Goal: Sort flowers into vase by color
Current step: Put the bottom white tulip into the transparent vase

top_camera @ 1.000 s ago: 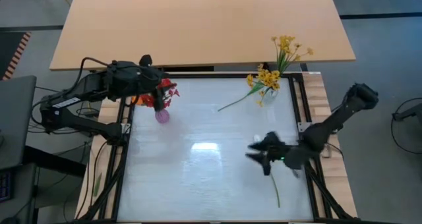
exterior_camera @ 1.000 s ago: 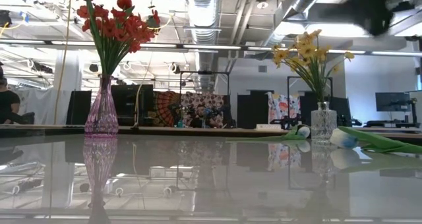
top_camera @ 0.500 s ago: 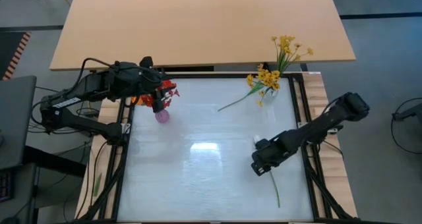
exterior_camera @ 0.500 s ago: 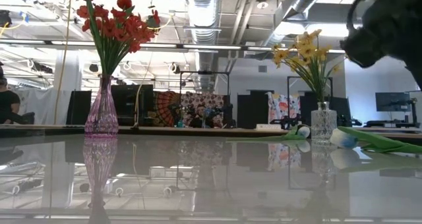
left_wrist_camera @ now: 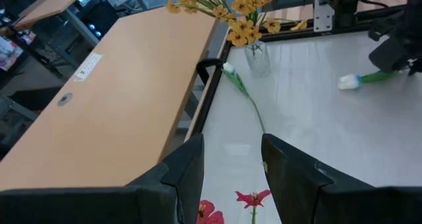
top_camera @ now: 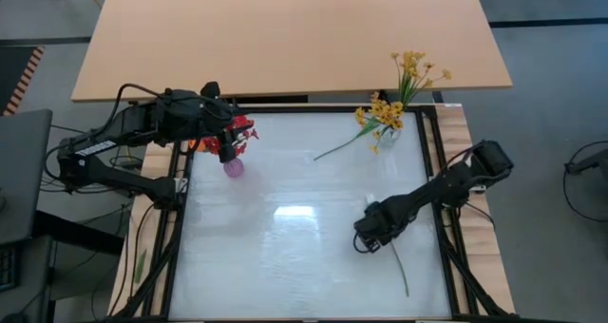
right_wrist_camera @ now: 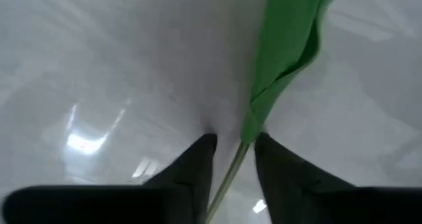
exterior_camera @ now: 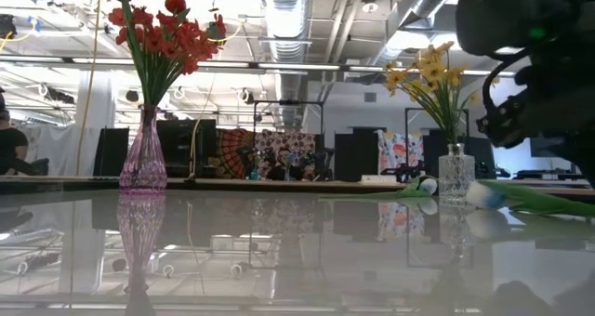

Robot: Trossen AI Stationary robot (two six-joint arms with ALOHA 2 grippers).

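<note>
A flower with a white bloom (left_wrist_camera: 348, 82), a green leaf (right_wrist_camera: 290, 46) and a thin green stem (top_camera: 399, 266) lies flat on the white table. My right gripper (top_camera: 369, 234) is low over it and open, one finger on either side of the stem (right_wrist_camera: 234, 161). My left gripper (left_wrist_camera: 232, 165) is open and empty, just above the red flowers (top_camera: 242, 133) that stand in the pink vase (exterior_camera: 143, 158) at the far left. Yellow flowers (exterior_camera: 432, 74) stand in the clear vase (exterior_camera: 456, 172) at the far right. A second white flower (top_camera: 337, 144) lies near that vase.
A black frame (top_camera: 432, 157) runs around the white work surface. A bare wooden tabletop (top_camera: 285, 38) lies beyond the far edge. The middle and near left of the white surface (top_camera: 256, 256) hold nothing.
My right gripper has come down and gone a little toward the table's left and near edge. It now stands low over the lying flower's stem.
</note>
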